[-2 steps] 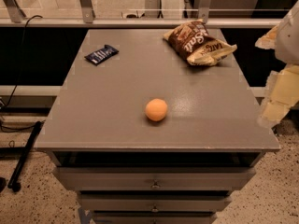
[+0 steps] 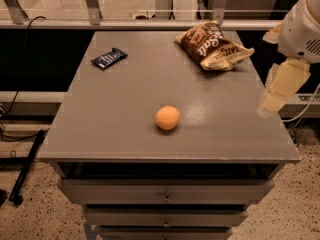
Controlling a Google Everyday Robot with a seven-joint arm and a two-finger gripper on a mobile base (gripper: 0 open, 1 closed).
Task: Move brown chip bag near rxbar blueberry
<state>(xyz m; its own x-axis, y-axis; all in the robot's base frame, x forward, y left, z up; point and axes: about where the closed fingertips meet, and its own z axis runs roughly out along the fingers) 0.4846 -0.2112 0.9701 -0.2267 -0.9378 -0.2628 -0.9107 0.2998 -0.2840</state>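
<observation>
The brown chip bag [image 2: 212,46] lies crinkled at the far right of the grey table top [image 2: 125,99], its white lettering facing up. The rxbar blueberry [image 2: 109,58], a small flat dark-blue bar, lies at the far left of the table, well apart from the bag. My gripper [image 2: 272,101] hangs at the table's right edge, with cream-coloured fingers [image 2: 283,81] pointing down. It is to the right of the bag and nearer the front, touching nothing.
An orange ball [image 2: 167,117] sits near the middle front of the table. Drawers [image 2: 165,196] are below the table top. A rail and glass panel [image 2: 150,19] run behind the table. A black cable and stand [image 2: 27,159] lie on the floor at left.
My gripper has moved a little to the left and farther back, toward the table's right edge. The bag, bar and ball have not moved.
</observation>
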